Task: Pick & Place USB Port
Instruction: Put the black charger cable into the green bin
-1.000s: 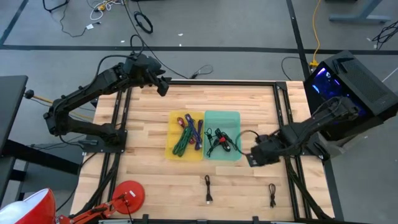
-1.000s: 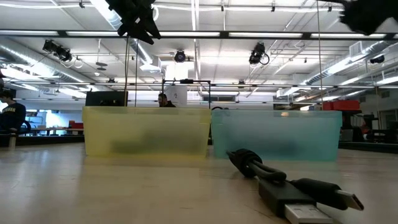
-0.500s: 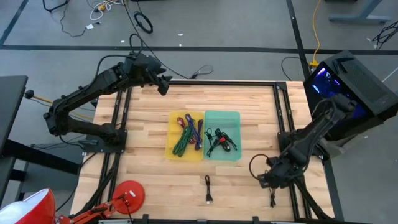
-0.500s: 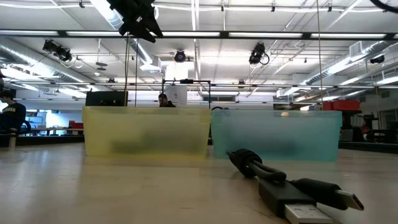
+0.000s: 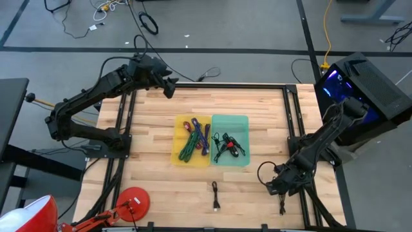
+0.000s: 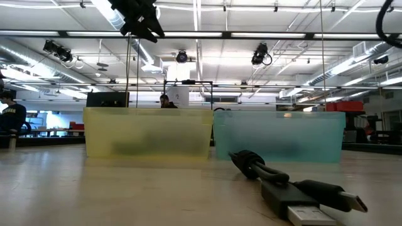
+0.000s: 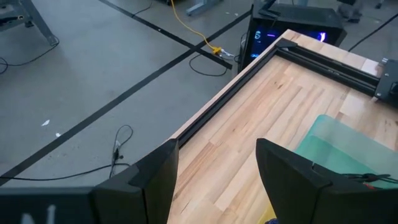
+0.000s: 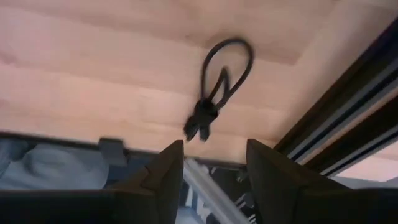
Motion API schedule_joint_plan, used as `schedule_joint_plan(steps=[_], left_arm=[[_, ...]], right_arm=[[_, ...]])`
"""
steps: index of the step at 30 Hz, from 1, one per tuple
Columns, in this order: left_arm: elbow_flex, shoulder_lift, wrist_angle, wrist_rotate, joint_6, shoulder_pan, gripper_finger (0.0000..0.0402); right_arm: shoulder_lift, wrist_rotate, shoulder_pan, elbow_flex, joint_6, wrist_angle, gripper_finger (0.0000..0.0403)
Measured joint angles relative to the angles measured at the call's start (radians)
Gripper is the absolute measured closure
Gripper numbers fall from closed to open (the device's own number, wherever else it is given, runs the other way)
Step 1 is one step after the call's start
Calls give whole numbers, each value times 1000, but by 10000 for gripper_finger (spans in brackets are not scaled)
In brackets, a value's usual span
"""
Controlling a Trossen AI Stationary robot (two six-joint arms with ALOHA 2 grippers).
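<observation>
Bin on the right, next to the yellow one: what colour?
Translucent teal-green bin, holding black cables; clearest in the high view.

Even, bright overhead light across the high view; wooden table (image 5: 257, 109) evenly lit, only soft short shadows under the arms. Blue glow from the computer case (image 5: 338, 84) at the right edge.

Low view: long ceiling light strips (image 6: 207, 34) glare white; room behind hazy. Near USB cable (image 6: 295, 188) large and soft-edged, bins' walls cloudy.

Right wrist view: motion-blurred throughout, coiled black cable (image 8: 214, 84) smeared, warm cast on the wood.

Left wrist view: crisp, flat daylight-like light.
</observation>
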Motion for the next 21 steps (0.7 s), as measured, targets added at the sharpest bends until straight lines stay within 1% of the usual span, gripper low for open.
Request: schedule_joint_plan(steps=[4,10,18,21], left_arm=[[0,0,18,0,0,0,181],[0,0,33,0,0,0,181],[0,0,41,0,0,0,181],[0,0,45,0,-2,0,181]], right_arm=[[0,-23,1,-41,0,29,227],[9,-16,0,-100,-2,160,227],[25,-16,0,-126,-3,165,227],[25,-16,0,-146,-3,194,228]])
